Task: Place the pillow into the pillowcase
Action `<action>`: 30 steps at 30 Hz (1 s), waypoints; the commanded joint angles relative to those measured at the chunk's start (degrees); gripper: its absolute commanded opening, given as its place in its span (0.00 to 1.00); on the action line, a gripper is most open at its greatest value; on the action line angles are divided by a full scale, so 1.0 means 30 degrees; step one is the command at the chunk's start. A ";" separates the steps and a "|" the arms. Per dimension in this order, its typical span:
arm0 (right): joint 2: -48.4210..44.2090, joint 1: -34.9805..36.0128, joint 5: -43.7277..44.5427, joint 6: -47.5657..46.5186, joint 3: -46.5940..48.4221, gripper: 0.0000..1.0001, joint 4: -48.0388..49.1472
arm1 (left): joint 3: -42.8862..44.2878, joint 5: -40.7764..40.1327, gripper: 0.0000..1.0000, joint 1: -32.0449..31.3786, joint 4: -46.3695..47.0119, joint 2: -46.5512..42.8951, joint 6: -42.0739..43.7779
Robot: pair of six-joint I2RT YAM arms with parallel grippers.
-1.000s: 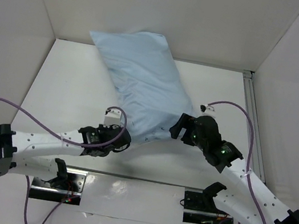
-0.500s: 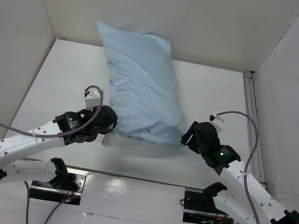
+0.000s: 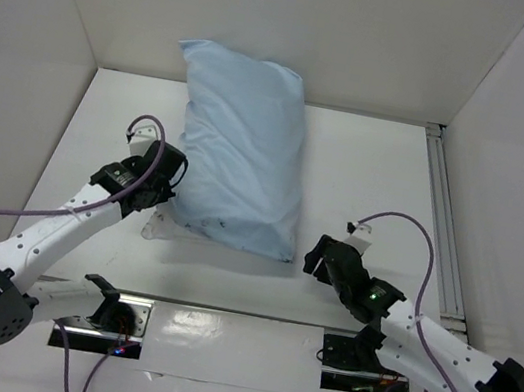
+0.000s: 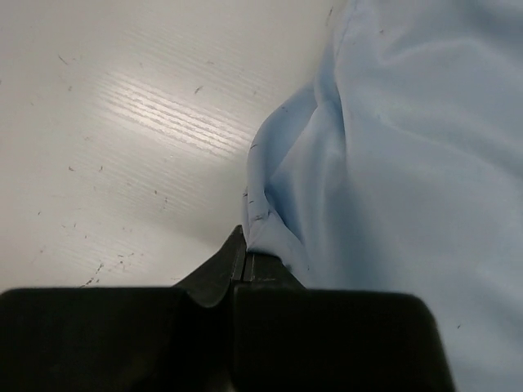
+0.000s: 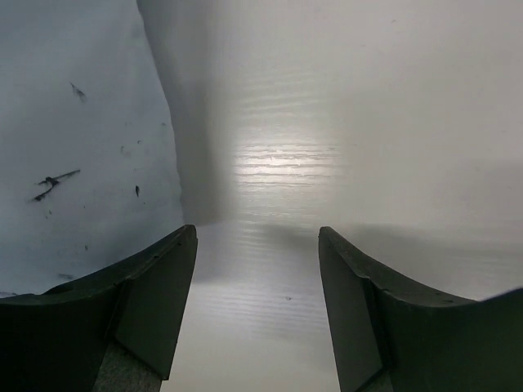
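- You are looking down at a white table (image 3: 377,176) with white walls (image 3: 273,15) around it.
- The pillowcase (image 3: 238,161) lies on the table, fat and puffy, with its far end at the back wall.
- You can see little or nothing of the pillow itself. The pillowcase is so plump that most of the pillow is likely inside.
- A second ago the pillowcase lay slanted, with both grippers at its near end. Now it lies straighter.
- Your left gripper (image 3: 167,189) has swung to the left side of the pillowcase. Its fingers are pinched tight on a fold of blue cloth at the pillowcase's edge.
- Your right gripper (image 3: 316,257) has backed away from the pillowcase's near right corner. Its fingers are partly open and hold nothing.
- A small pale bit (image 3: 160,229) sticks out by the near left corner. It is too small to tell what it is.
- The job looks almost done. You likely still need to pull the pillowcase over the bit that sticks out.
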 commanded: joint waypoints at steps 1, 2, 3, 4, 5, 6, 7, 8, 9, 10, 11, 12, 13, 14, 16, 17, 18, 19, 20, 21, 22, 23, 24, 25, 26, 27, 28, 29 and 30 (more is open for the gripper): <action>0.1736 0.0347 -0.0187 -0.1794 -0.0017 0.68 0.3785 | 0.1084 0.0502 0.00 0.0322 0.1267 0.0502 0.1211; 0.1742 0.0579 -0.0512 -0.2407 -0.0017 0.66 0.4747 | 0.1084 0.0502 0.00 0.0496 0.1267 0.0504 0.1385; 0.1974 0.0581 -0.0689 -0.2413 -0.0191 0.64 0.4960 | 0.1084 0.0676 0.00 0.0498 0.1267 0.0504 0.1387; 0.1773 0.0784 -0.0691 -0.2413 -0.0192 0.64 0.4962 | 0.1084 0.0678 0.00 0.0498 0.1267 0.0504 0.1387; 0.1539 0.0786 -0.0691 -0.2413 -0.0366 0.64 0.4962 | 0.1258 0.0678 0.00 0.0498 0.1267 0.0504 0.1561; 0.1189 0.0786 -0.0459 -0.2413 -0.0629 0.63 0.4962 | 0.1259 0.0678 0.00 0.0672 0.1267 0.0504 0.1563; 0.0286 0.0786 -0.0457 -0.2587 -0.0632 0.62 0.4759 | 0.1259 0.0678 0.00 0.0674 0.1267 0.0504 0.1563; -0.0216 0.0786 -0.0718 -0.2850 -0.0893 0.62 0.4525 | 0.1259 0.0678 0.00 0.0674 0.1267 0.0504 0.1563; -0.0714 0.0786 -0.0981 -0.3026 -0.0896 0.62 0.4522 | 0.1259 0.0678 0.00 0.0848 0.1267 0.0504 0.1563; -0.1125 0.0786 -0.1593 -0.3202 -0.1070 0.62 0.4174 | 0.1085 0.0678 0.00 0.0849 0.1267 0.0504 0.1563; -0.1738 0.0786 -0.1918 -0.3378 -0.1071 0.62 0.3562 | 0.1084 0.0678 0.00 0.0849 0.1267 0.0678 0.1563; -0.1948 0.0786 -0.2299 -0.3380 -0.1071 0.62 0.3208 | 0.1084 0.0678 0.00 0.1081 0.1441 0.0680 0.1563; -0.2153 0.0786 -0.3057 -0.3554 -0.0607 0.62 0.2885 | 0.1084 0.0678 0.00 0.1084 0.1443 0.0680 0.1563; -0.2155 0.0786 -0.3412 -0.3555 -0.0603 0.62 0.2302 | 0.1084 0.0852 0.00 0.1084 0.1443 0.0680 0.1563; -0.2155 0.0786 -0.4550 -0.3790 -0.0136 0.62 0.2091 | 0.1084 0.0854 0.00 0.1260 0.1443 0.0856 0.1563; -0.2329 0.0786 -0.4877 -0.3964 -0.0134 0.62 0.1801 | 0.1084 0.0854 0.00 0.1260 0.1443 0.0856 0.1563; -0.2505 0.0786 -0.5229 -0.4256 -0.0134 0.62 0.1798 | 0.1084 0.0854 0.00 0.1260 0.1443 0.1030 0.1563; -0.2506 0.0786 -0.5522 -0.4433 -0.0134 0.62 0.1798 | 0.1084 0.0854 0.00 0.1260 0.1443 0.1032 0.1563; -0.2680 0.0786 -0.5960 -0.4608 -0.0134 0.62 0.1798 | 0.1084 0.0854 0.00 0.1260 0.1443 0.1032 0.1563; -0.2682 0.0786 -0.5965 -0.4784 -0.0134 0.62 0.1798 | 0.1084 0.0854 0.00 0.1260 0.1443 0.1032 0.1563; -0.2682 0.0786 -0.6342 -0.5134 0.0040 0.62 0.1972 | 0.1084 0.0854 0.00 0.1260 0.1443 0.1032 0.1563; -0.2363 0.0786 -0.6345 -0.5311 0.0042 0.62 0.2147 | 0.1084 0.0854 0.00 0.1260 0.1443 0.1032 0.1563; -0.2070 0.0786 -0.6636 -0.5690 0.0042 0.62 0.2497 | 0.1084 0.0854 0.00 0.1260 0.1443 0.1032 0.1563; -0.1719 0.0786 -0.6841 -0.5926 0.0042 0.62 0.2704 | 0.1084 0.1028 0.00 0.1260 0.1443 0.1032 0.1563; -0.0845 0.0786 -0.7018 -0.6102 0.0216 0.62 0.2880 | 0.1084 0.1029 0.00 0.1260 0.1443 0.1032 0.1563; -0.0430 0.0786 -0.7251 -0.6481 0.0218 0.62 0.3317 | 0.1084 0.1029 0.00 0.1260 0.1443 0.1032 0.1563; 0.0009 0.0786 -0.7254 -0.6485 0.0421 0.62 0.3495 | 0.1084 0.1029 0.00 0.1260 0.1443 0.1032 0.1563; 0.0709 0.0786 -0.6993 -0.6688 0.0423 0.63 0.3758 | 0.1084 0.1029 0.00 0.1260 0.1443 0.1032 0.1563; 0.1006 0.0786 -0.6816 -0.6864 0.0423 0.63 0.4370 | 0.1084 0.1029 0.00 0.1260 0.1443 0.1206 0.1563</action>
